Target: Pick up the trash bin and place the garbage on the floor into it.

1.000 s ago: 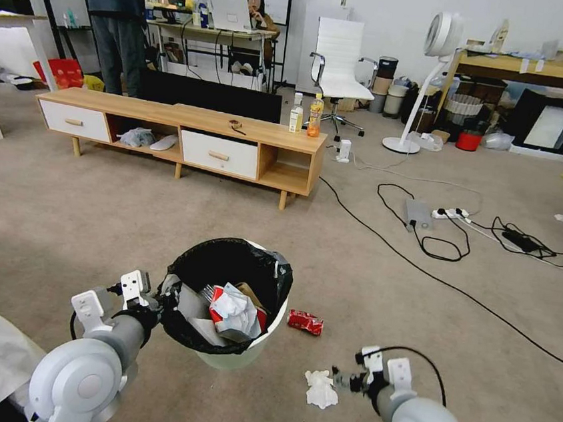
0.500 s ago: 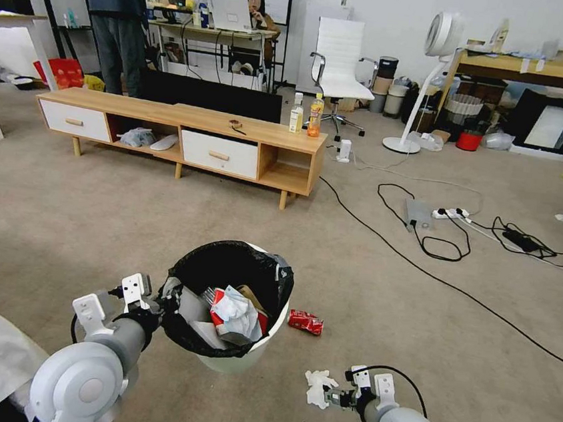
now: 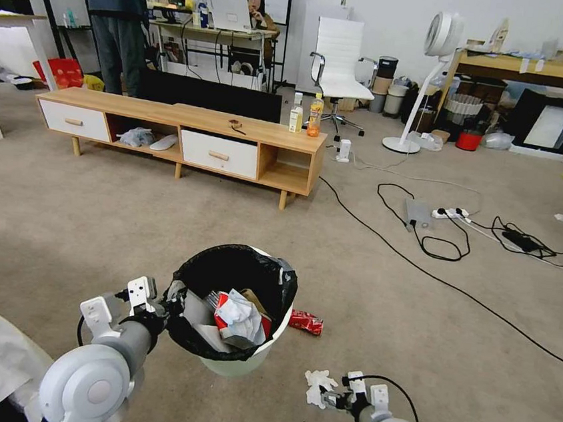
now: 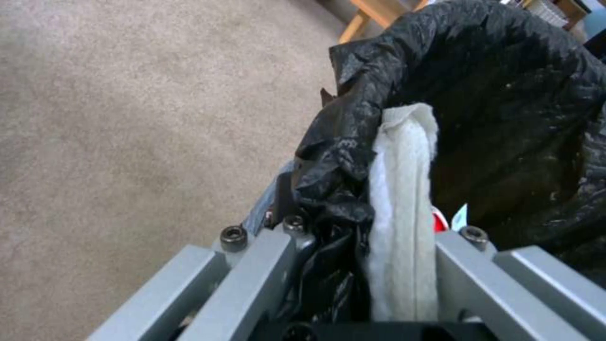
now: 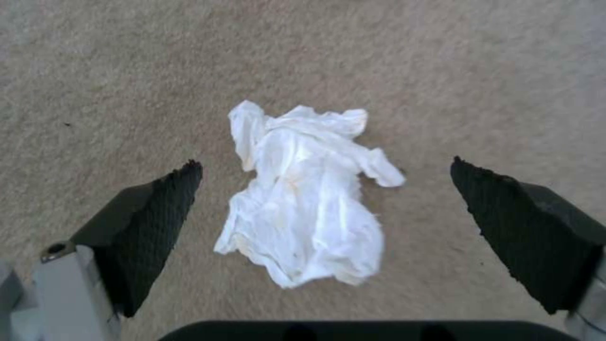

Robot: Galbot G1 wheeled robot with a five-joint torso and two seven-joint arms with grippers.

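Beige carpet floor (image 3: 58, 228) stretches across the room, and at its near end the white trash bin (image 3: 239, 361), lined with a black bag, hangs tilted off the carpet. The left gripper (image 3: 168, 303) is clamped on the bin's left rim; from the left wrist view, its fingers (image 4: 253, 279) pinch the folded bag and the white rim edge between them, though the contact itself is buried in plastic. Inside the bin sits a heap of litter (image 3: 237, 317), white paper over red, its lower layers hidden. A crushed red can (image 3: 305, 321) lies on the carpet just beside the bin, partly cut off by its wall. Nearer, the right gripper (image 3: 323, 398) hovers low with jaws spread wide on either side of a crumpled white tissue (image 5: 303, 194), not touching it.
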